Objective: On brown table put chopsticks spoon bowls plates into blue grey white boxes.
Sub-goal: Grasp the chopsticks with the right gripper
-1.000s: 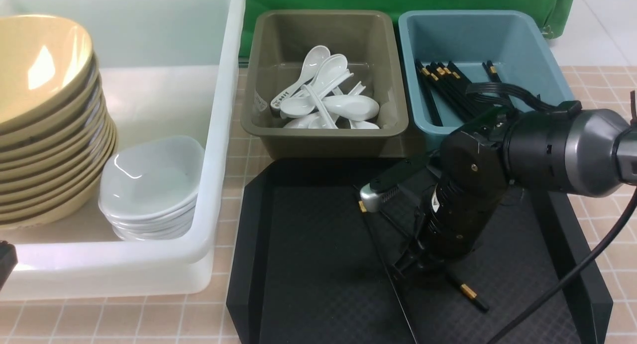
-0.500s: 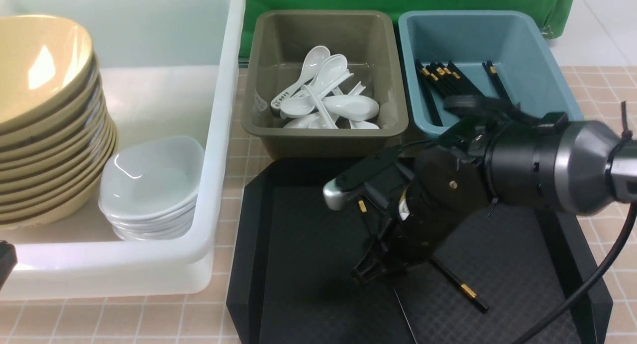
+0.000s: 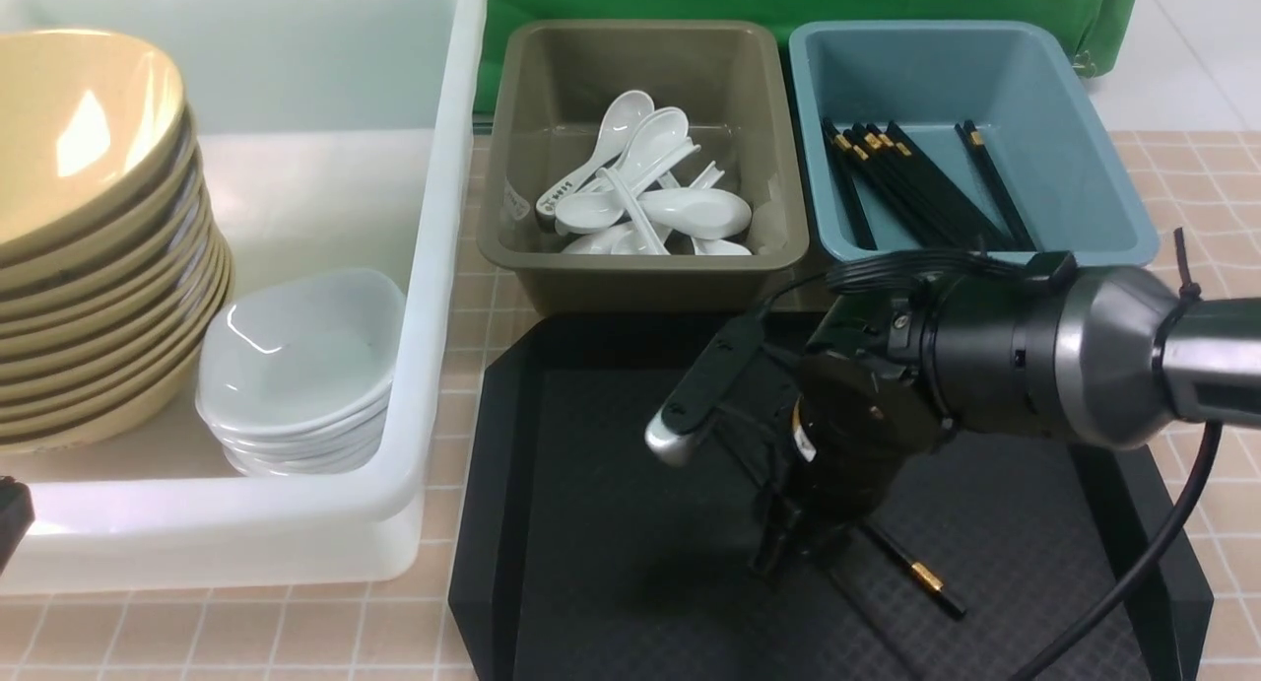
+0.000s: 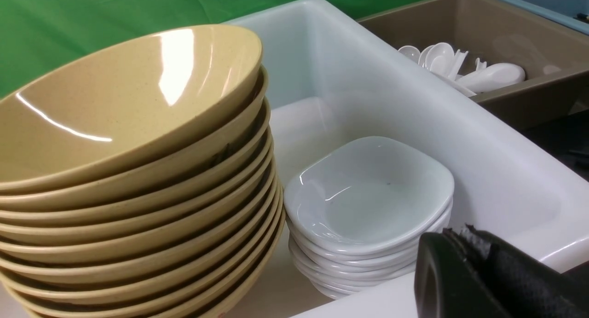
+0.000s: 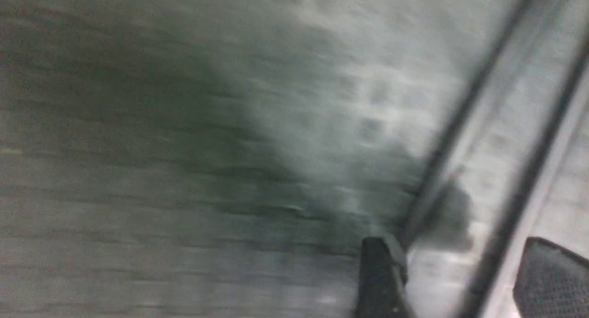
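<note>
Downward, right gripper (image 3: 788,553) agape above a chopstick (image 3: 918,572).

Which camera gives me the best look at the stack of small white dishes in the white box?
Left wrist view: the stack of small white dishes sits close and sharp, its layered rims distinct. Front view shows it whole but smaller, beside the tan bowls. Right wrist view shows none of it.

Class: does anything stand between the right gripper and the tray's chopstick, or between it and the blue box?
Nothing visible does. The open right gripper is right over the chopstick on the black tray; the blue box behind is open-topped.
</note>
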{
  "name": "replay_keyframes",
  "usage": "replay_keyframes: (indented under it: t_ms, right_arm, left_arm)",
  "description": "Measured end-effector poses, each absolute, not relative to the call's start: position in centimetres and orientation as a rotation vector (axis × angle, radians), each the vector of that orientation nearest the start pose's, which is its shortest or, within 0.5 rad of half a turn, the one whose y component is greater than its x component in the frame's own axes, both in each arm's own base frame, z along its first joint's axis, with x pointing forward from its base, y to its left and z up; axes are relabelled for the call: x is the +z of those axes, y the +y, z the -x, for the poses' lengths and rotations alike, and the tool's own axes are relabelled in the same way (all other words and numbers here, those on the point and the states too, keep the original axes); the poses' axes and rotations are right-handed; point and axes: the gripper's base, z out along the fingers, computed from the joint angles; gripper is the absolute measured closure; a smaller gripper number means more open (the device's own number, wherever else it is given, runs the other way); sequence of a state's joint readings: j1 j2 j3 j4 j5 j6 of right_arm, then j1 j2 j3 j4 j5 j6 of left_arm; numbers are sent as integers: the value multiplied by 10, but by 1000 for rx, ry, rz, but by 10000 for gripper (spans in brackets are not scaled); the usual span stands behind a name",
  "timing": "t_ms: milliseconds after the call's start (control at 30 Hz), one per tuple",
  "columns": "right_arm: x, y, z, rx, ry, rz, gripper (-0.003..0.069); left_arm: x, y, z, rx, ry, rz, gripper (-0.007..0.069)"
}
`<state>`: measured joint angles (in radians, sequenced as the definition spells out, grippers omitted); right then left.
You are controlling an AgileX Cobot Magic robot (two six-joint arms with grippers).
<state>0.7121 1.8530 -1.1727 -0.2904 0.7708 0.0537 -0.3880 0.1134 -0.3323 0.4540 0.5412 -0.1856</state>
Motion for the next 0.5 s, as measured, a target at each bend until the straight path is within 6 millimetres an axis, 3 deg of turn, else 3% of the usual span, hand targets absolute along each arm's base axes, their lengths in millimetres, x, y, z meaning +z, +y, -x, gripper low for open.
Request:
replay_keyframes:
  t_ms: [267, 500]
  right_arm:
    - [173, 192, -298, -104, 2729, 1012, 238]
    - [169, 190, -300, 38, 2764, 1002, 242]
  left_arm:
    - [273, 3, -48, 71, 1719, -357, 631]
    - [273, 3, -48, 71, 1719, -357, 631]
